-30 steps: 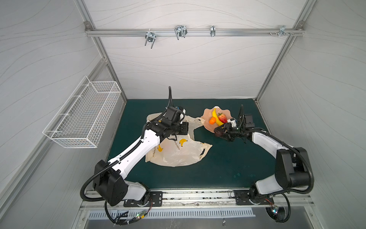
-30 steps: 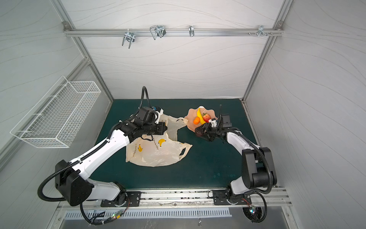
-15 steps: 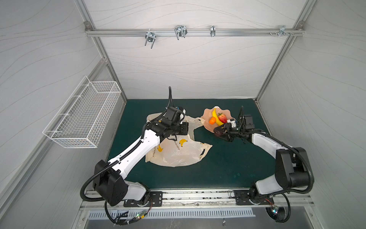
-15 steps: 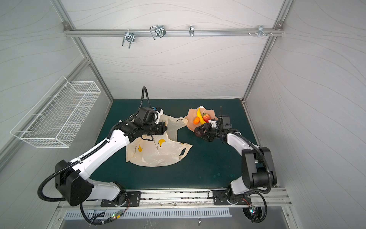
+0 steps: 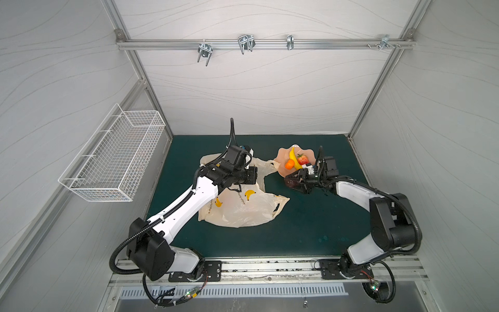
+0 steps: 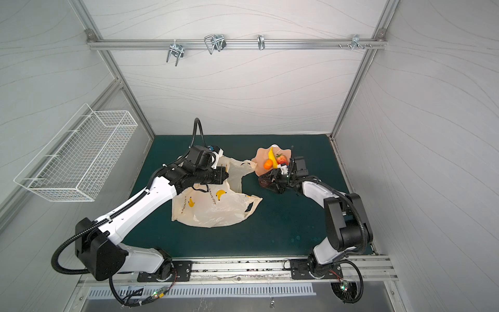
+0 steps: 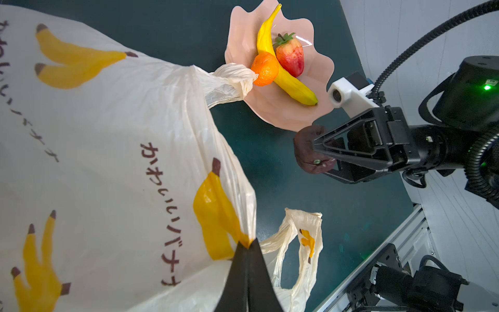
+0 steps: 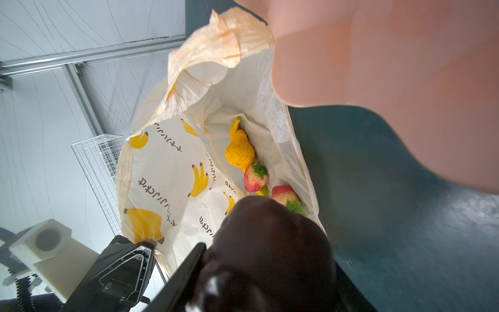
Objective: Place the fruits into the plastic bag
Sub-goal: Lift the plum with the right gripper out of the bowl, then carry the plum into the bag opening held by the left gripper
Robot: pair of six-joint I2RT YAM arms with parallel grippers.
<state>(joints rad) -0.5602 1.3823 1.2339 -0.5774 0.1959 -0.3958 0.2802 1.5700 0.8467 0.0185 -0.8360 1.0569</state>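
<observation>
Dark brown fruit (image 7: 305, 146) sits clamped in the right gripper (image 7: 321, 157) beside the pink dish (image 7: 272, 108), short of the plastic bag (image 7: 113, 162), whose rim the left gripper (image 7: 247, 247) pinches tight. Should that film slip, the mouth could sag and block entry.

— How are the arms finished?
— Alike. The left arm (image 5: 189, 205) and the right arm (image 5: 353, 191) have glossy white shells on the long links and matt black housings at the joints.
— Cables?
— A ribbed black hose (image 7: 475, 167) runs along each arm, with thin wires at the bases.
— The tools?
— Black. The right tool (image 7: 318, 156) has open triangular frame fingers. The left tool (image 7: 247, 243) shows as two dark blades tapering to one point. A blocky white camera mount (image 7: 348, 96) with a round lens sits behind the right tool, and a green light (image 7: 486, 87) glows on the round black wrist housing.
— The feet?
— Black base plates (image 5: 213, 271), screwed down.
</observation>
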